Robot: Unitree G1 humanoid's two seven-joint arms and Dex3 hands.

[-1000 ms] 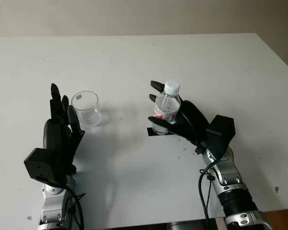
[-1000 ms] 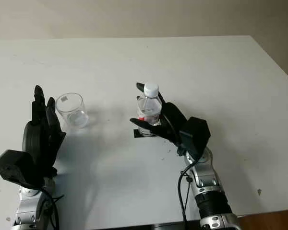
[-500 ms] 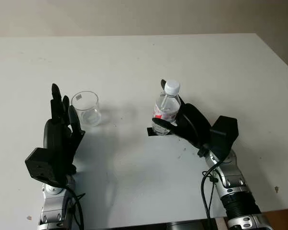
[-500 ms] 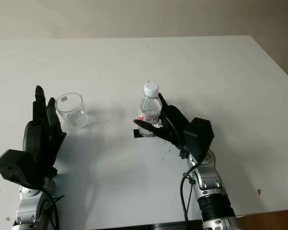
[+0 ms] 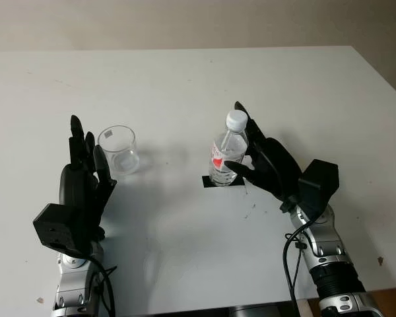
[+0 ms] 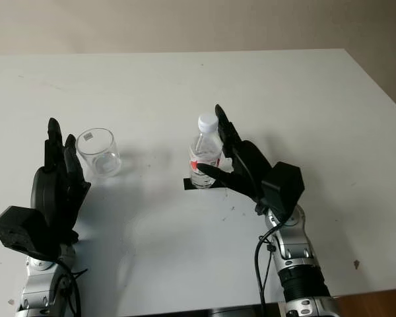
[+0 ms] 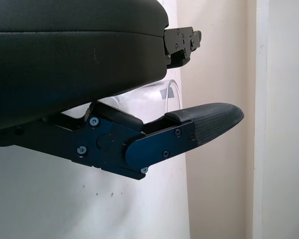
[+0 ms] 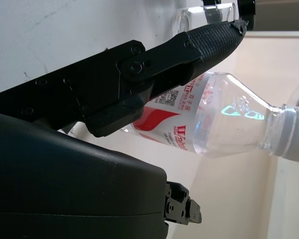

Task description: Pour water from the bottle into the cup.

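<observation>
A: What is at the far left?

B: The left hand (image 5: 84, 178) stands just left of the clear glass cup (image 5: 119, 150), palm side toward it, fingers straight and pointing away from the robot. It holds nothing and sits wide, apart from the glass.

A: And the cup itself?

B: Upright on the white table (image 5: 185, 79), left of centre, with a small pale sticker near its rim. It looks empty. In the left wrist view its rim (image 7: 167, 94) peeks out between the hand's shell and one black finger.

A: Moving to the middle?

B: The small water bottle (image 5: 226, 155) stands upright on a black square marker (image 5: 208, 181), white cap on, red and white label round its body. It is well apart from the cup, to its right.

A: Is the right hand gripping it?

B: The right hand (image 5: 267, 165) is just beside the bottle on its right, thumb reaching toward the lower body and the fingers extended up past the cap's far side. The fingers are uncurled, so the hand is wide, not closed on it. In the right wrist view one finger (image 8: 189, 50) crosses in front of the label; whether it touches I cannot tell.
</observation>
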